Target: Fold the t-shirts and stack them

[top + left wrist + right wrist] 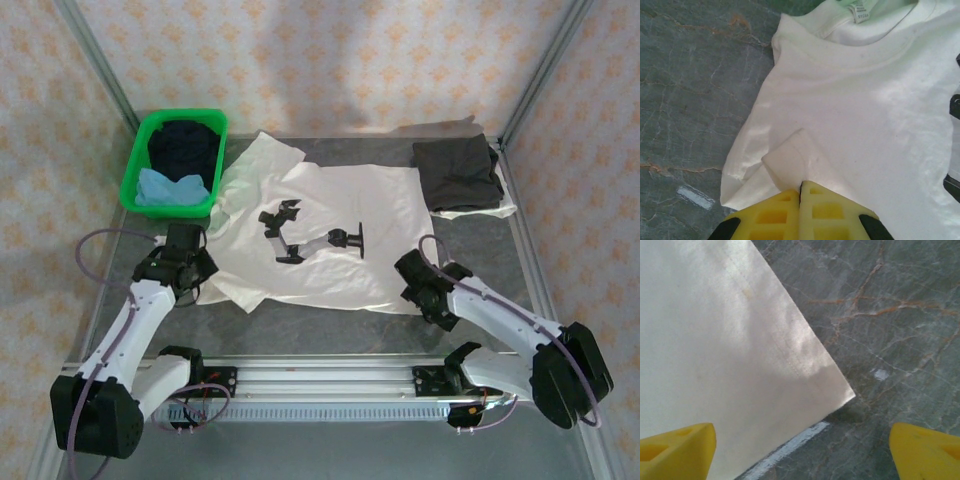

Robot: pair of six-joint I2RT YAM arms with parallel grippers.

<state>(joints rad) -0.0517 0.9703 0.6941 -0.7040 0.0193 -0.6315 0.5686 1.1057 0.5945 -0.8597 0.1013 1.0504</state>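
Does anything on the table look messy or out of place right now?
The white shirt isn't flat: its left side by the basket is rumpled, and a sleeve corner is folded over where the left gripper pinches it. The grey shirt lies in a loose, uneven fold. Nothing looks damaged.

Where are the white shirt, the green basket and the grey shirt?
Large off-white cloth t-shirt with black prints [388, 215]: top view, plain cloth beside the print.
Green plastic basket [165, 209]: top view, front rim.
Folded dark grey cloth t-shirt [458, 175]: top view, its middle.
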